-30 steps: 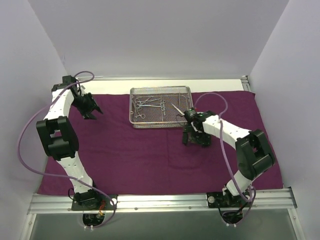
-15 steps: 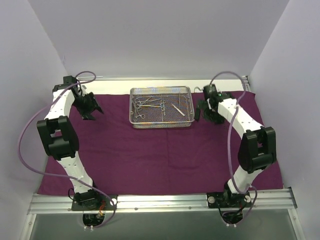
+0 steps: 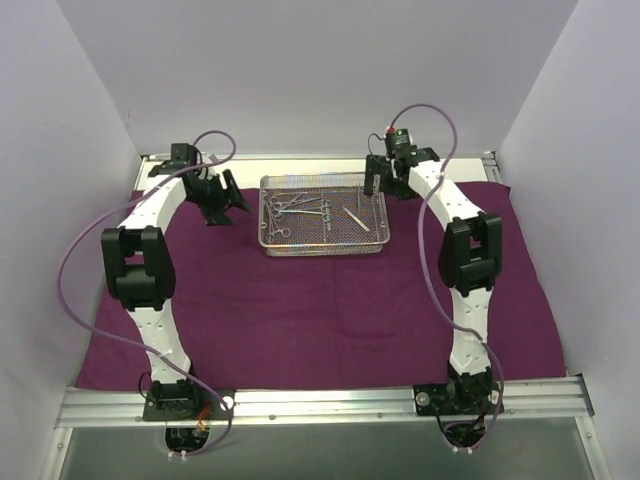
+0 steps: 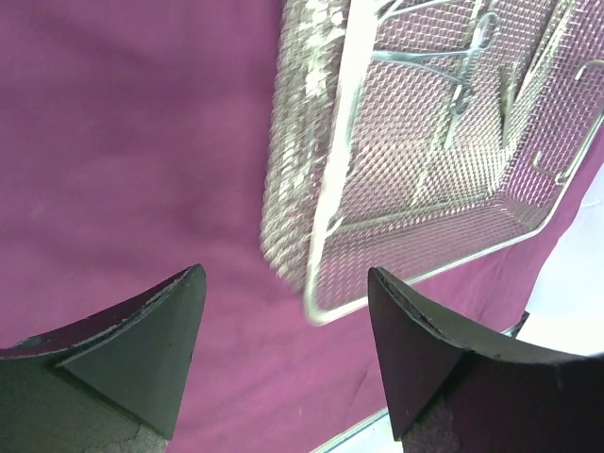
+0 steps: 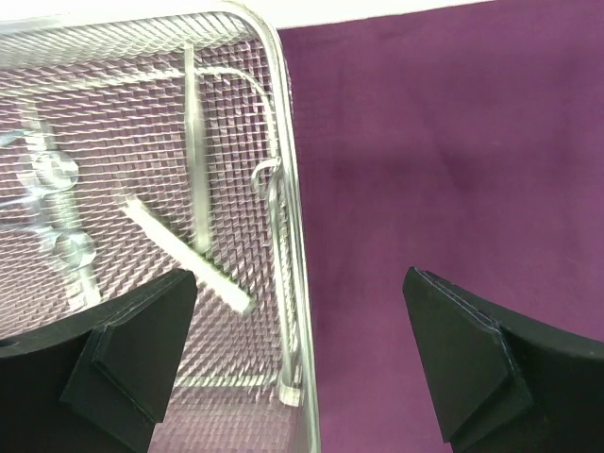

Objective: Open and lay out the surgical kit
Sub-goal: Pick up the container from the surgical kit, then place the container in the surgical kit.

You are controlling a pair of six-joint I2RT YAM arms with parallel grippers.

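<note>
Cloth wrap [image 3: 330,300]: I log woven fabric, dark purple, matt, smooth with faint creases, lying under both sets of jaws.
Wire-mesh tray [image 4: 344,142]: bright metal, fine mesh walls and floor, polished rod rim; ahead of the left jaws, its rim seen between the right ones.
Forceps [image 3: 292,205] and tweezers [image 3: 357,218] inside it: shiny bare steel.
Fingers [image 4: 142,349] of the left gripper [image 4: 285,272] and of the right gripper [image 5: 300,274]: black plastic, matt, grainy, edges scuffed pale.

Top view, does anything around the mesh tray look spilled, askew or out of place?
Nothing stands out. The mesh tray sits flat and square on the purple cloth, with forceps and tweezers inside, none spilled. The left tool and right tool flank it, open and empty.
</note>
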